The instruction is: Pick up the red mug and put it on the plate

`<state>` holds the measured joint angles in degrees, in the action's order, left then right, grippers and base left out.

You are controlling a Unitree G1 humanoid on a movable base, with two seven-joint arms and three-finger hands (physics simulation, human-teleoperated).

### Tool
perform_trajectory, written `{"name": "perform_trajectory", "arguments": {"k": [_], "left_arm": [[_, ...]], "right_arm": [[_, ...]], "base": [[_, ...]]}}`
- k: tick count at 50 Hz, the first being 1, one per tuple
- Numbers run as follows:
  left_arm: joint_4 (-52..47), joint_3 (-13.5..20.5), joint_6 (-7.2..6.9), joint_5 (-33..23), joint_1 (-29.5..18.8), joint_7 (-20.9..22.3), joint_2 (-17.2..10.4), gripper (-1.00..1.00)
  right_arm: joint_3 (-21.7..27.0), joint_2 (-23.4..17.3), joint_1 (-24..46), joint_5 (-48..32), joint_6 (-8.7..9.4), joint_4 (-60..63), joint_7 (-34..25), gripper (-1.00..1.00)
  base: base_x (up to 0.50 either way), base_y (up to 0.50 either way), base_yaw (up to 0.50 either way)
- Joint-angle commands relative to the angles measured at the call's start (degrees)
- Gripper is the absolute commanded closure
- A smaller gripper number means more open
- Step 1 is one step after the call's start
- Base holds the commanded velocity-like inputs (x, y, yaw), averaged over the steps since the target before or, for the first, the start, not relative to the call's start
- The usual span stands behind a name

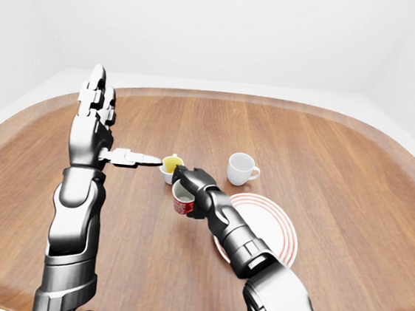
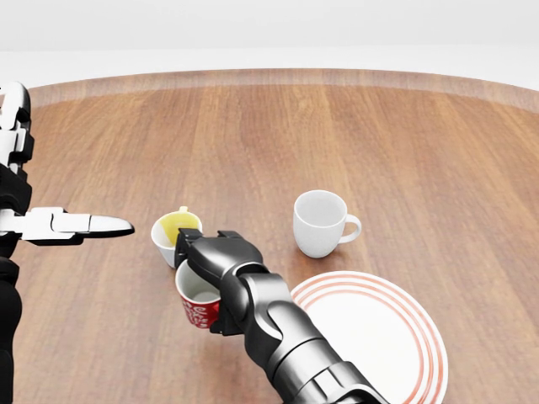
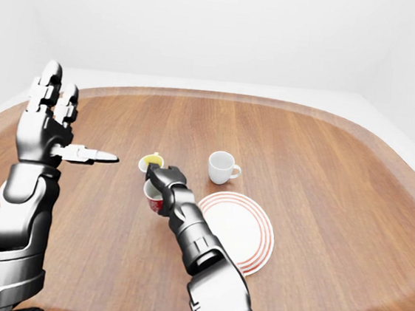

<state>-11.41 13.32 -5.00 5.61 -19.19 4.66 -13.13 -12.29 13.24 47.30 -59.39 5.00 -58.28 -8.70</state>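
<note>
A big brown wooden surface with round corners sits in a plain, bright white room.

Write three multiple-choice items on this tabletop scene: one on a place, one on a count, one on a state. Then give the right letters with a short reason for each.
1. In the head view, where does the white ceramic mug stand relative to the round white plate with red rings?
A. Above it
B. On it
C. Below it

2. How many cups or mugs are on the brown wooden table?
A. Two
B. Three
C. Four

3. What is the right hand doing?
A. Resting flat on the plate
B. Raised, open and empty
C. Closed round the red mug

Answers:
1. A: the white mug sits just above the plate's rim, apart from it.
2. B: the red mug, the white mug and the white cup with yellow inside.
3. C: its fingers wrap the red mug's rim and side, left of the plate; the left hand is the open, empty one.
</note>
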Motion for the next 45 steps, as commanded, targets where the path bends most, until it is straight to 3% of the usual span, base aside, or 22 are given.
{"name": "perform_trajectory", "arguments": {"k": [1,11,45], "left_arm": [[0.3,-0.16,0.0,-0.27,0.08,0.07,0.18,-1.0],[0.79,-0.2,0.0,-0.01,0.31,0.3,0.3,-1.0],[0.96,-0.35,0.0,-0.15,0.48,0.13,0.49,-1.0]], "right_arm": [[0.01,-1.39,-3.01,-7.95,0.0,7.02,-4.3,1.0],[0.67,-3.35,-5.76,-9.78,0.0,15.32,-9.45,1.0],[2.51,-8.94,-12.57,-12.64,0.0,27.98,-16.25,1.0]], "base": [[0.0,0.0,0.0],[0.0,0.0,0.0],[0.0,0.0,0.0]]}}
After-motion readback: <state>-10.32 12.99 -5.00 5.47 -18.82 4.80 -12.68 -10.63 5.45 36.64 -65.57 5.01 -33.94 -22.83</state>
